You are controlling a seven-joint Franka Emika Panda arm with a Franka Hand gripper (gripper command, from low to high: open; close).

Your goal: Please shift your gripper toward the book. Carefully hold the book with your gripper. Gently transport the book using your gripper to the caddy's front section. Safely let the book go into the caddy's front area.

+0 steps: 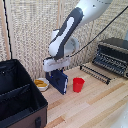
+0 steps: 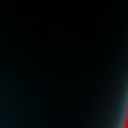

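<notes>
Two steps looking done, reach and maybe grab; caddy [image 1: 17,95] sitting open, waiting at the exterior view's left; book [image 1: 59,81] standing tilted beside red cup [image 1: 78,84]; gripper [image 1: 56,69] hovering right on top, finger state impossible to tell; carrying and dropping remaining.
</notes>
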